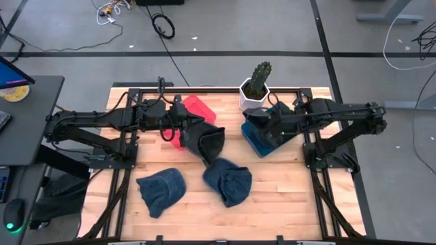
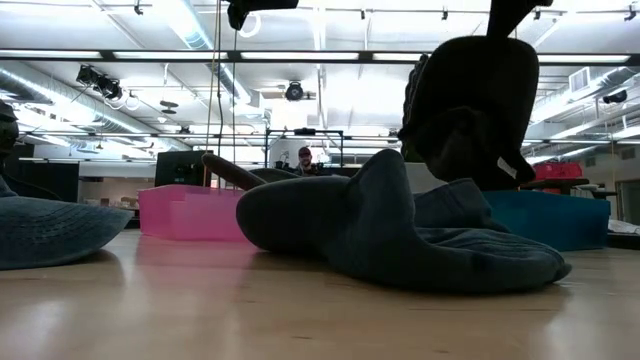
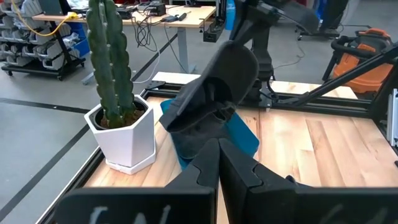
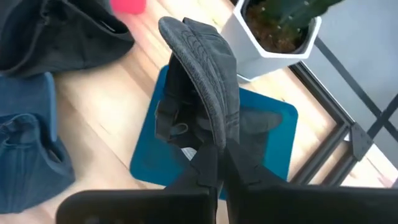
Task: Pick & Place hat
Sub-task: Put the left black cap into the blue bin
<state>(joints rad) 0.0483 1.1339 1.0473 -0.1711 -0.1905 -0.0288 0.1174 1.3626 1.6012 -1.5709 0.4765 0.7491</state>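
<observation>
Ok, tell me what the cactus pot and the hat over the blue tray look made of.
Cactus pot: likely glazed ceramic or plastic; smooth white faceted walls. Dark hat in the right pincer: soft woven fabric, matte; rows of stitching on the brim.

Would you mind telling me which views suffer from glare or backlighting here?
Low view: bright ceiling lights leave the hanging black hat a near silhouette and put a sheen on the table. High view: evenly lit, no glare. Wrist views: even light.
</observation>
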